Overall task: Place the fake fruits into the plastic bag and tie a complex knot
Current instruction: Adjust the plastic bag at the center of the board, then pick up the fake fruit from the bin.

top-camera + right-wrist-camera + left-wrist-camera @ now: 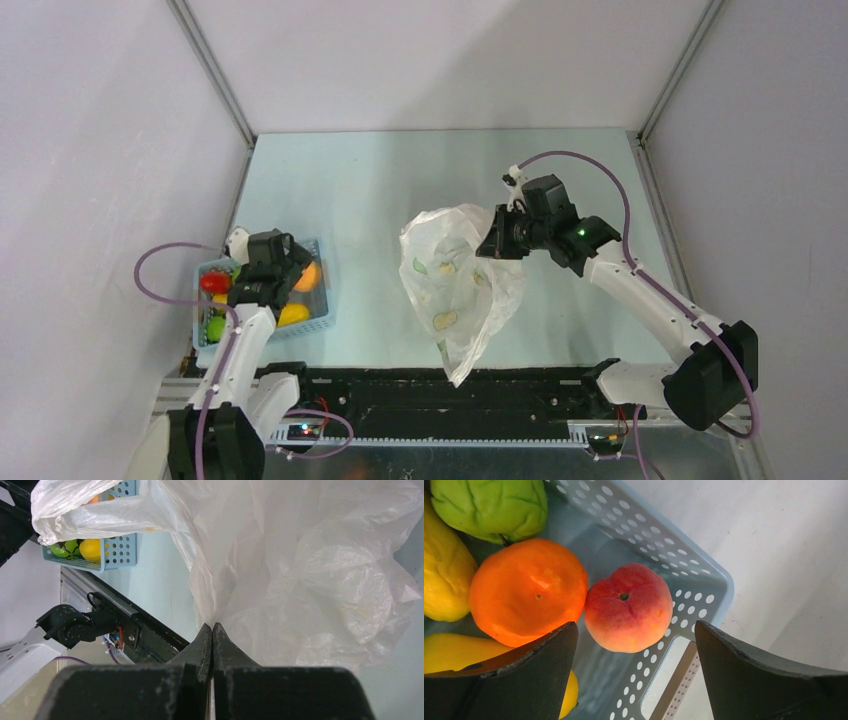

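Far left, the left gripper (pixel 635 630) hangs over the light blue basket (pixel 704 580), fingers spread wide and holding nothing. The peach (pixel 629 607) sits right below the gap, touching the orange (pixel 526 590), and the fake fruits (pixel 308 278) lie in that basket. Moving to the middle of the table (pixel 360 180), the plastic bag (pixel 455 290) is held up and drooping, its upper edge pinched tight in the closed right gripper (pixel 497 245).
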Robot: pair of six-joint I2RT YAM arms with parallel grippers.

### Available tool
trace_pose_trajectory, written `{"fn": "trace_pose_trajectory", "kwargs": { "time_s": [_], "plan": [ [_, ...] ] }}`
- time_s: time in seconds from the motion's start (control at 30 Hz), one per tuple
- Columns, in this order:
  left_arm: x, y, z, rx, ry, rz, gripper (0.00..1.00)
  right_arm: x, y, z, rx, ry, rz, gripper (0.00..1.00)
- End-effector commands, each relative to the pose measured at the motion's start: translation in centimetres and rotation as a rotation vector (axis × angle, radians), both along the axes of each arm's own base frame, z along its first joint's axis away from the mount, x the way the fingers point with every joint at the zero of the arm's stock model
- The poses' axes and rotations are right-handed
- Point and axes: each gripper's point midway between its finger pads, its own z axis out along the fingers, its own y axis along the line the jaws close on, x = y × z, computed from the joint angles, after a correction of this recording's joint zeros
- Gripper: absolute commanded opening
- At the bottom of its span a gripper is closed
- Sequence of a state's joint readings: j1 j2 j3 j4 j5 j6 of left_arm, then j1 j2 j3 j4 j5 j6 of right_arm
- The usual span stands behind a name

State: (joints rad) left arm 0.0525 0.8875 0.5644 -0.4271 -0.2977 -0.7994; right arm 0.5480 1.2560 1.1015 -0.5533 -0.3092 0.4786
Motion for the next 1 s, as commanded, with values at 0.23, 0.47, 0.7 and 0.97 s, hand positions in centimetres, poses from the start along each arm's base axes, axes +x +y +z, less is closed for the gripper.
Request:
{"fn": "trace_pose_trajectory", "kwargs": {
  "time_s": [0.23, 0.47, 0.7, 0.97],
  "plan": [
    [1.8, -1.1, -0.9, -0.133, -0.081, 0.031, 0.91, 0.2, 0.5, 0.1, 0.035, -0.005, 0.020, 0.00],
    [0.9, -0.7, -1.6, -0.148, -0.089, 0.093, 0.90, 0.2, 0.4, 0.0, 0.033, -0.001, 0.015, 0.00],
    [1.1, -0.8, -2.7, -0.152, -0.073, 0.090, 0.90, 0.1, 0.6, -0.1, 0.043, 0.007, 0.023, 0.00],
    [1.6, -0.8, -3.0, -0.147, -0.071, 0.082, 0.86, 0.1, 0.5, 0.0, 0.040, 0.005, 0.015, 0.00]
  ]
}}
